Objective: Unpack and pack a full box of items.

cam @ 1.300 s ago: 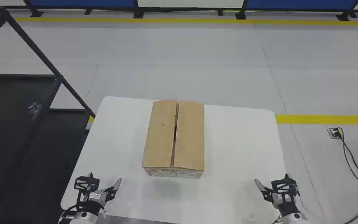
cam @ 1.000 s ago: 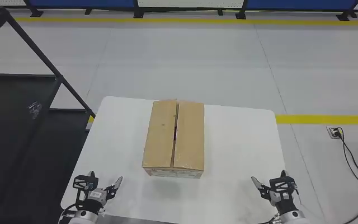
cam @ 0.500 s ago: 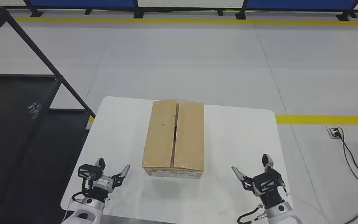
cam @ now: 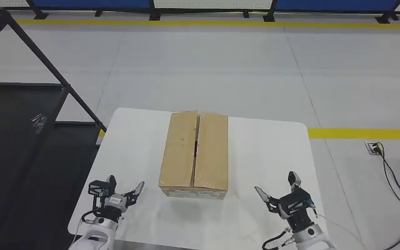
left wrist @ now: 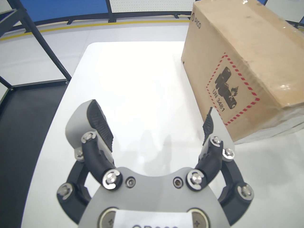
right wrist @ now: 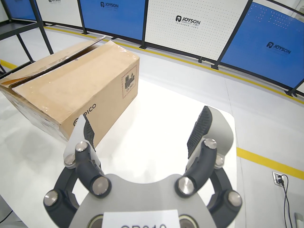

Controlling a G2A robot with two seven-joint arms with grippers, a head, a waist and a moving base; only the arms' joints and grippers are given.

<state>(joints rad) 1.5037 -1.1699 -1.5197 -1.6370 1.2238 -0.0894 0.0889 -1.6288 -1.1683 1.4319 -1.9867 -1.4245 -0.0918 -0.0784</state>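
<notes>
Room: pale grey floor crossed by a yellow floor line [cam: 187, 22]. Fence of blue and white panels [right wrist: 171, 20] at the back. Black metal frame rack [cam: 44, 62] beside the tabletop's left side, white floor socket with black cable [cam: 374, 148] off to the right.
Surface: white tabletop with rounded corners [cam: 269, 156].
Left claw: left claw [left wrist: 152, 107] spread wide, nothing between its ribbed black pads [left wrist: 99, 119]. It hovers over the near-left part of the tabletop, close to the front edge.
Left claw to box: brown rectangular cardboard box [cam: 194, 155] lies ahead and toward the inner side. Its near-left corner is near the inner finger, not touching.
Right claw: right claw [right wrist: 144, 113] also spread wide and empty, over the near-right part of the tabletop by the front edge.
Right claw to box: apart from it, with the box's near-right corner ahead on the inner side.
Claws: well apart from each other, one on each side of the box's near end.
Box place: middle of the tabletop, resting flat, long sides running away from the robot.
Box top: two long flaps folded down, meeting at a centre seam. The right wrist view shows one flap lifted slightly at the far end, leaving a thin gap. Glossy clear tape along the edges.
Box sides: red-dashed-border label [left wrist: 231, 91] on the left long side near the front, red-dashed-border label [right wrist: 129, 81] on the right long side near the far end.
Contents: hidden under the flaps, cannot tell.
</notes>
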